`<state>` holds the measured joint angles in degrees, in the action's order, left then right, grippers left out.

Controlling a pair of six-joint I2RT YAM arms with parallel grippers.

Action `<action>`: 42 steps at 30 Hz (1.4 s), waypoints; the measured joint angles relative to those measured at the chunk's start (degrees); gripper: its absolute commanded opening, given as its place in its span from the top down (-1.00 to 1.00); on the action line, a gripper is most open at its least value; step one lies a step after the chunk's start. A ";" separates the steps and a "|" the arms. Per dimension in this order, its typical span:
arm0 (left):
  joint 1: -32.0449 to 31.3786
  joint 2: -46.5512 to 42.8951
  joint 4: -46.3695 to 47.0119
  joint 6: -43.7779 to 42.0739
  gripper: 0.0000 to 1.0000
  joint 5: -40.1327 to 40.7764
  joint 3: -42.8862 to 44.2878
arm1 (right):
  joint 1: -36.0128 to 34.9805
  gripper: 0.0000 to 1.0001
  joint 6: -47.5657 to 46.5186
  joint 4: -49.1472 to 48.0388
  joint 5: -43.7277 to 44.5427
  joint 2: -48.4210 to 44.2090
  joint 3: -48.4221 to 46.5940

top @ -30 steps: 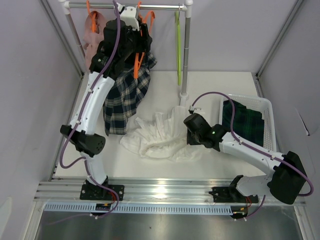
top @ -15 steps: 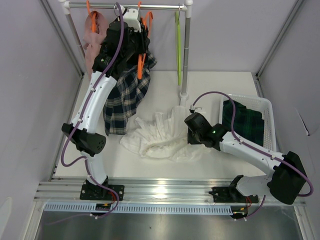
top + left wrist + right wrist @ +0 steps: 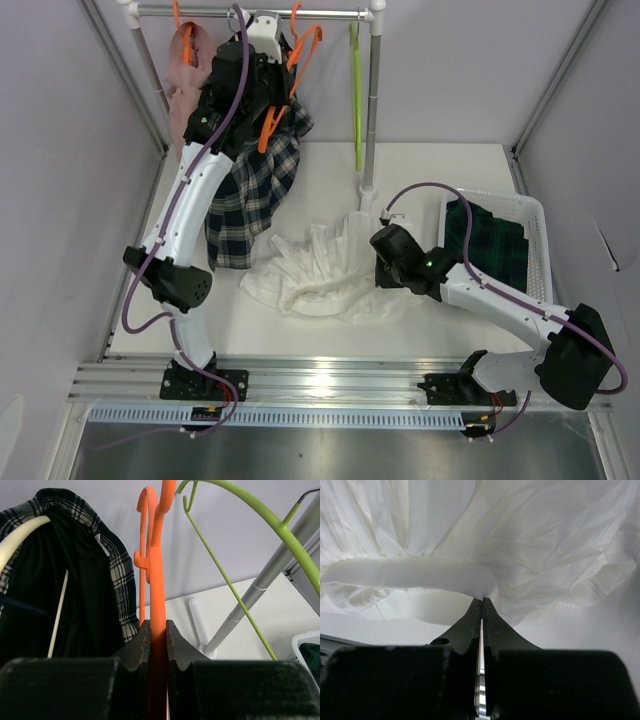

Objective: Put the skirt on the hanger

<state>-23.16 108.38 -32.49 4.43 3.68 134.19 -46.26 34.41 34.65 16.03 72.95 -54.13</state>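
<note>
The dark green tartan skirt [image 3: 490,245] lies bunched in the white basket at the right, apart from both grippers; its edge shows in the left wrist view [image 3: 312,657]. The lime-green hanger [image 3: 356,90] hangs from the rail, free [image 3: 281,527]. High at the rail, my left gripper [image 3: 283,88] is shut on an orange hanger [image 3: 305,50], whose bar runs straight up between the jaws [image 3: 157,570]. My right gripper [image 3: 378,262] is shut on a fold of the white ruffled garment [image 3: 320,270] on the table [image 3: 520,540].
A navy-and-white checked garment [image 3: 250,190] hangs on a cream hanger [image 3: 20,540] under my left arm. A pink garment [image 3: 183,85] hangs at the rail's left end. The rack pole [image 3: 373,110] stands just right of the lime hanger. The basket rim [image 3: 535,215] borders the table's right side.
My left jaws have closed from wide open onto the orange hanger, which still sits with its hook up at the rail. The right arm has not moved.
</note>
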 measured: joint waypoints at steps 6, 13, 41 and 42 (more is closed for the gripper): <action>0.00 0.00 0.66 0.07 1.00 -0.85 0.28 | 0.09 1.00 -0.15 -0.22 -0.02 0.00 0.00; -0.02 -0.11 1.99 0.22 1.00 -1.18 0.37 | 0.46 1.00 -0.37 -0.26 -0.07 0.00 0.00; -2.97 -13.00 -3.04 0.85 1.00 -4.24 -10.91 | 1.38 1.00 -0.85 -0.70 -0.70 -0.63 0.26; -3.56 -14.10 -3.30 0.55 1.00 -4.20 -12.44 | 1.42 1.00 -1.01 -0.70 -0.74 -0.63 0.26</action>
<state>-26.72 94.28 -35.79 4.97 -0.51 121.75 -44.84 33.41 33.95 15.29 72.31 -53.87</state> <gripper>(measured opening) 0.146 0.010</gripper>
